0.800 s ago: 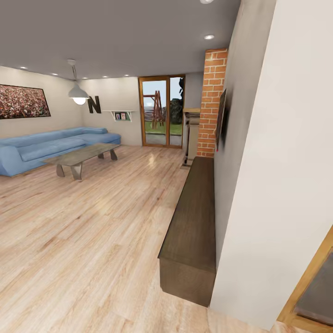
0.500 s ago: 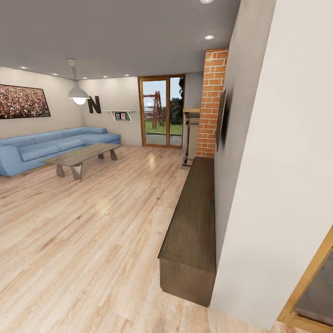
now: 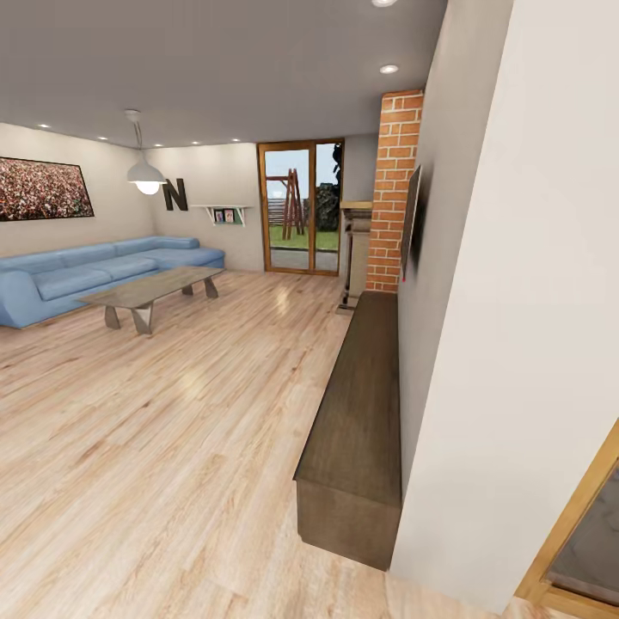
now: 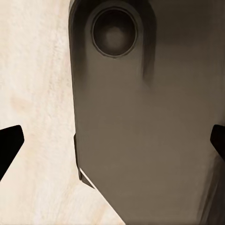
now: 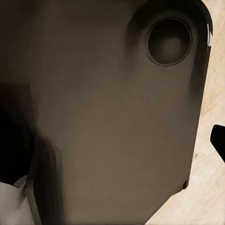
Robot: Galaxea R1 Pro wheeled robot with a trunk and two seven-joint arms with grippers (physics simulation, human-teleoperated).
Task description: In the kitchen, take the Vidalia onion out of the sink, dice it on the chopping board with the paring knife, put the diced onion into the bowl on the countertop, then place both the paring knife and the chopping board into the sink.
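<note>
I am in a living room, and the kitchen, sink, onion, chopping board, paring knife, bowl and countertop are all out of view. In the left wrist view my left gripper [image 4: 112, 143] is open, its black fingertips [image 4: 9, 145] wide apart with nothing between them, over a dark grey panel of my own body [image 4: 140, 122] and pale wood floor [image 4: 37, 70]. In the right wrist view my right gripper [image 5: 112, 140] hangs over the same kind of dark panel [image 5: 108, 103]. One black fingertip [image 5: 219, 140] stands far out at the edge, and nothing is held.
A white wall corner [image 3: 516, 344] stands close at the right, with a wooden door frame [image 3: 576, 524] beyond it. A long dark low cabinet [image 3: 357, 413] runs along the wall to a brick column [image 3: 391, 198]. A blue sofa [image 3: 86, 273] and coffee table [image 3: 150, 291] sit far left; open wood floor [image 3: 172, 430] lies ahead.
The head view has not shifted. Nothing in the room has moved.
</note>
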